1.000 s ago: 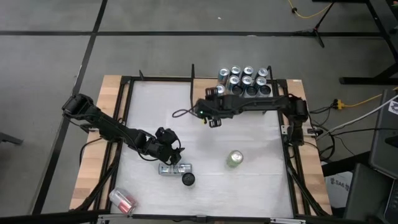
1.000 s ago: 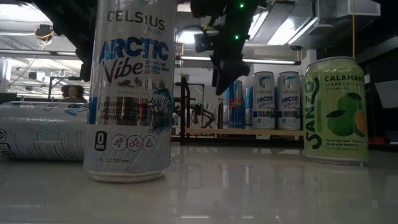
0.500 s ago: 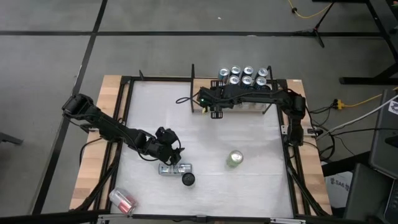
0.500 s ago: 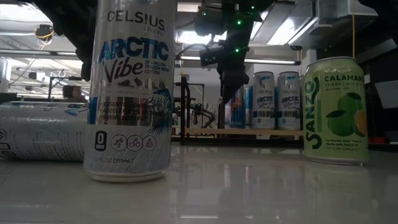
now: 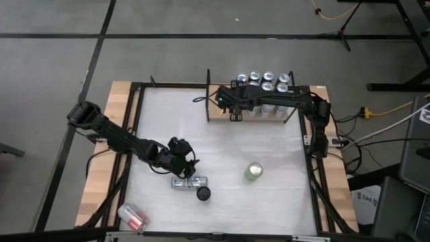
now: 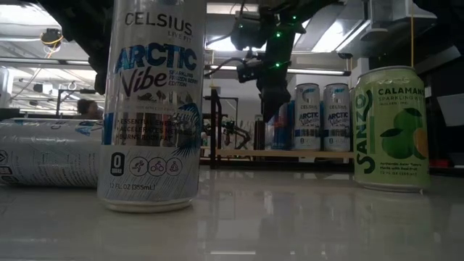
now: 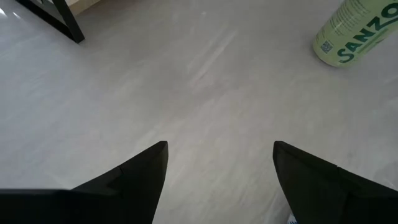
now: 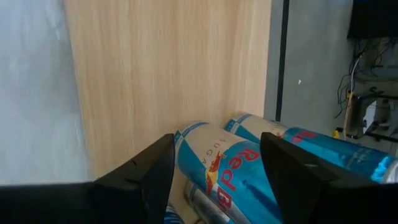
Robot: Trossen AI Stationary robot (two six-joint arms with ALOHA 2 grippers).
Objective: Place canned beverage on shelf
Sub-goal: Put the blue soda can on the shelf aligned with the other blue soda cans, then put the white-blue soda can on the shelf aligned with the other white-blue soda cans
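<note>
- Right hand (image 5: pixel 235 107) over the shelf (image 8: pixel 168 74), fingers clamped on an upright Red Bull can (image 8: pixel 217 165), bare board directly beneath.
- Left hand (image 7: pixel 217 180) spread, empty, low over the counter (image 5: pixel 222 148).

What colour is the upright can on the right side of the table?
Light green, the Sanzo can; the low view shows it best.

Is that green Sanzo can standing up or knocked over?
Standing upright. The low view shows the green Sanzo can on its base on the table, and the high view looks straight down on its round top.
</note>
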